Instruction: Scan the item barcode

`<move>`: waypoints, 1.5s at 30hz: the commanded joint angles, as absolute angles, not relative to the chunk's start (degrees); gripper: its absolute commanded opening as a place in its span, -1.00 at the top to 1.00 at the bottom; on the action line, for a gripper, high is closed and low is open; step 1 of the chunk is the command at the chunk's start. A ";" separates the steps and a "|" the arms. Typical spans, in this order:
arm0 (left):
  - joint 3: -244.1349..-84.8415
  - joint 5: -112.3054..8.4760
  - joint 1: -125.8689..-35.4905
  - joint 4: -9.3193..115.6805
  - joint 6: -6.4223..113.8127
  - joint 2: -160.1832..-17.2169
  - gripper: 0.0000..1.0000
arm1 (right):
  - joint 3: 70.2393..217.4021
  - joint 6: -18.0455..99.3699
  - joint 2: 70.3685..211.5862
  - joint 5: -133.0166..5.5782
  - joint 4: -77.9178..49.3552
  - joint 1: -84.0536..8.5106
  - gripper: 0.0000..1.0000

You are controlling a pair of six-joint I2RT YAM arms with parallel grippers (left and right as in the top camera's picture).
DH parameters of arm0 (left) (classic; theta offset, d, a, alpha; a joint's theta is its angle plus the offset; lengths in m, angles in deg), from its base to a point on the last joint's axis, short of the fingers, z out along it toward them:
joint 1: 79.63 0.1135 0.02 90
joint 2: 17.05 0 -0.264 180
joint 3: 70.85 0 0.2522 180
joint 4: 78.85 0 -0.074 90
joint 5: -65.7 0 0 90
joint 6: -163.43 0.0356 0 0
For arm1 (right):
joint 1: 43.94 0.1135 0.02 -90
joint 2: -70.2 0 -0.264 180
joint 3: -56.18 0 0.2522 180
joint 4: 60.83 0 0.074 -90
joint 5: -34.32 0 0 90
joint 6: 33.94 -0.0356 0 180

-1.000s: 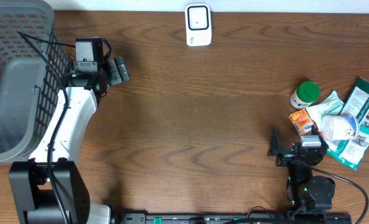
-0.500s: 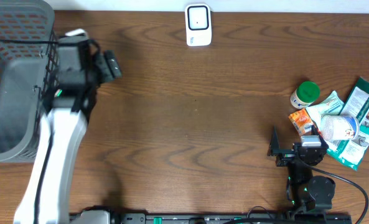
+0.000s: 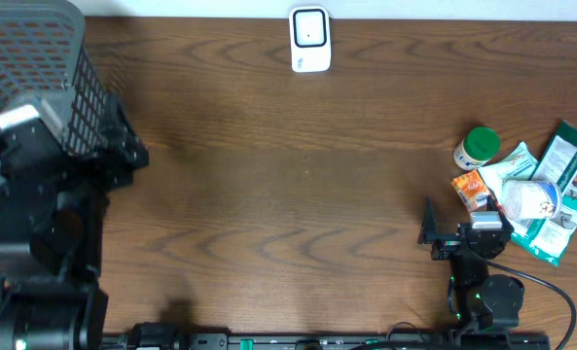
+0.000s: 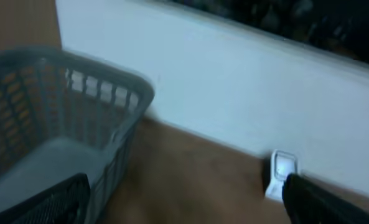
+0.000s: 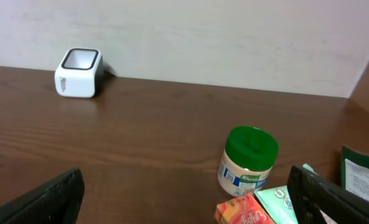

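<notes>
Both the left gripper (image 4: 184, 205) and right gripper (image 5: 187, 202) are spread, nothing held; the jar (image 5: 249, 155) is best grabbed by its sides, label (image 5: 240, 178) kept facing the scanner (image 5: 78, 73).

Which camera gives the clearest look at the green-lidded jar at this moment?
The right wrist view: the green-lidded jar stands upright near the lens, with its lid and blue-printed label both sharp. The overhead view shows it small, mostly the lid from above, beside the packets. The left wrist view faces the basket and misses the jar entirely.
</notes>
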State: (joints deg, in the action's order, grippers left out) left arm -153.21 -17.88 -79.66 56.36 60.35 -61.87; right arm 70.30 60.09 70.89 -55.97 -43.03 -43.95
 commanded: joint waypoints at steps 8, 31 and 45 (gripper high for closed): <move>-153.08 -15.83 -78.72 35.01 61.33 -47.29 -0.96 | 70.24 60.84 70.54 -56.39 -42.77 -43.47 -0.98; -141.63 -15.92 -74.29 32.25 60.50 -21.06 -0.96 | 70.24 60.84 70.54 -56.39 -42.77 -43.47 -0.99; -122.33 -16.33 -74.02 58.87 56.77 -17.20 -0.96 | 70.24 60.84 70.54 -56.39 -42.77 -43.47 -0.99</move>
